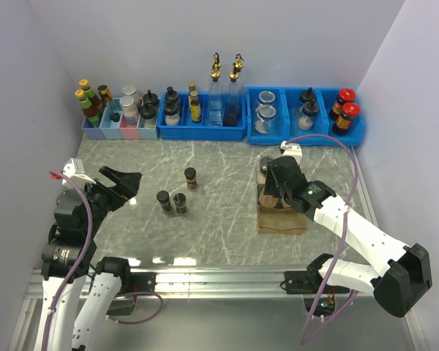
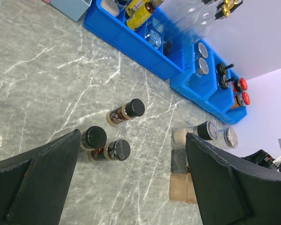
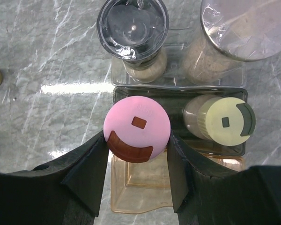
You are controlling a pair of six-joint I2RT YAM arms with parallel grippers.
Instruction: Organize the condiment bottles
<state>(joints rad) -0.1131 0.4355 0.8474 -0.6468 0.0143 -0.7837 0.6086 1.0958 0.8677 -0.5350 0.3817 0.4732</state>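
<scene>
Three black-lidded condiment bottles stand loose mid-table [image 1: 191, 178] [image 1: 163, 200] [image 1: 180, 202]; the left wrist view shows them too [image 2: 126, 111] [image 2: 93, 137] [image 2: 113, 150]. My left gripper [image 1: 124, 183] [image 2: 132, 136] hangs open to their left, holding nothing. My right gripper [image 1: 267, 183] [image 3: 137, 140] is shut on a pink-lidded jar [image 3: 137, 129] over the middle step of a clear stepped rack [image 3: 145, 187] [image 1: 282, 219]. I cannot tell if the jar rests on the step. A pale-yellow-lidded jar [image 3: 225, 123] stands beside it. On the step behind are a black-lidded jar [image 3: 132, 28] and a wider jar [image 3: 246, 28].
Blue bins [image 1: 205, 130] [image 1: 307, 131] line the back wall, holding tall gold-spouted bottles [image 1: 223, 88], red-capped sauce bottles [image 1: 344, 110] and other jars. Pastel bins [image 1: 117, 130] with more bottles sit at the back left. The rack's amber front step [image 2: 180, 187] holds nothing.
</scene>
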